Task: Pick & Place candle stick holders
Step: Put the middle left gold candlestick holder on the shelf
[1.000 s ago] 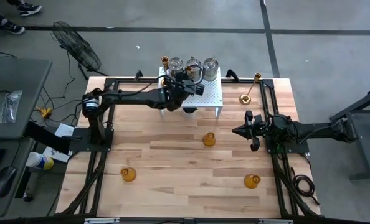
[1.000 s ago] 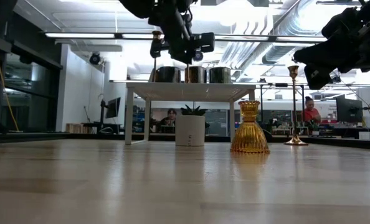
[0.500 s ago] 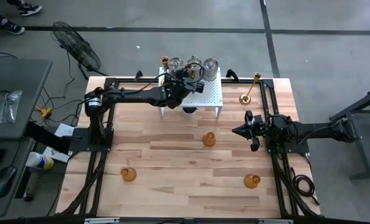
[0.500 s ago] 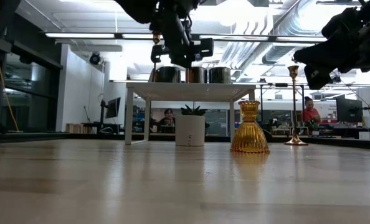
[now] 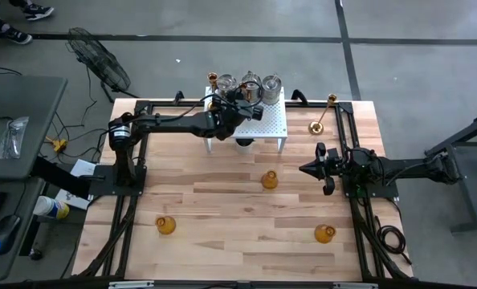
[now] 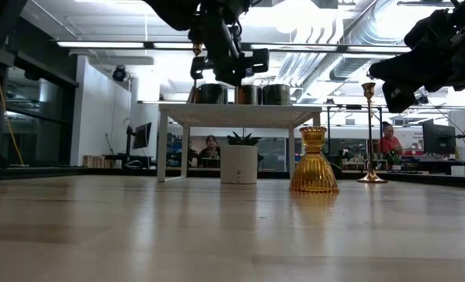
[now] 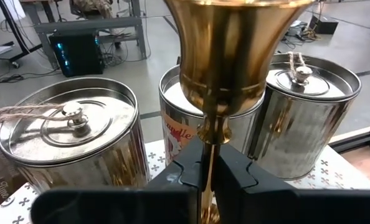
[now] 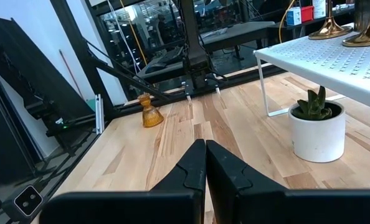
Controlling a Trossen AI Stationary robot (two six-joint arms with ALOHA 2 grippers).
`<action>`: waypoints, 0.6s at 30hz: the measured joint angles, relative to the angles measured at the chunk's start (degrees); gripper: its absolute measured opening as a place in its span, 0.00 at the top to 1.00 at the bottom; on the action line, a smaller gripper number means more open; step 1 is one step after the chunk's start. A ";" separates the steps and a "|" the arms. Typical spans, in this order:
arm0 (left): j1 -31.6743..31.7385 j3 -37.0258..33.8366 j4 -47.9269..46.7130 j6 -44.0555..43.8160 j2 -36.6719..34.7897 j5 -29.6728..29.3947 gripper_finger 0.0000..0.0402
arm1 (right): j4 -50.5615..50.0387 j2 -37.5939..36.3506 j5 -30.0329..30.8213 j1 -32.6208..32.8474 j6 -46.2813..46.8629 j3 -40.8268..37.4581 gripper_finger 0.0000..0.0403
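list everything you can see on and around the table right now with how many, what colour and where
Amber holders: three, orange, on the bare wood, one mid-table, two nearer the front edge.
Brass candlesticks: three, gold; one standing on the table right of the rack, one at the rack's back left corner, one in the left gripper.
Tins: three, silvery, in a row on the rack.
Rack: one, white, at the table's back edge.
Plant pot: one, white, under the rack.
Fan: one, black, on the floor.
Left gripper: shut on a candlestick stem above the rack.
Right gripper: shut, empty, at the right side.
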 joint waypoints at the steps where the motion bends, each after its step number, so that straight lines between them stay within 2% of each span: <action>1: 0.00 0.00 -0.04 0.02 0.00 -0.11 0.95 | 0.00 -0.01 -0.02 0.00 -0.01 0.00 0.99; 13: 0.00 -0.13 -0.43 0.26 0.24 -0.53 0.81 | 0.00 0.00 -0.07 0.01 0.00 -0.01 0.99; 18: -0.02 -0.13 -0.30 3.45 0.24 -0.63 0.73 | 0.00 -0.01 -0.07 0.00 0.01 0.00 0.99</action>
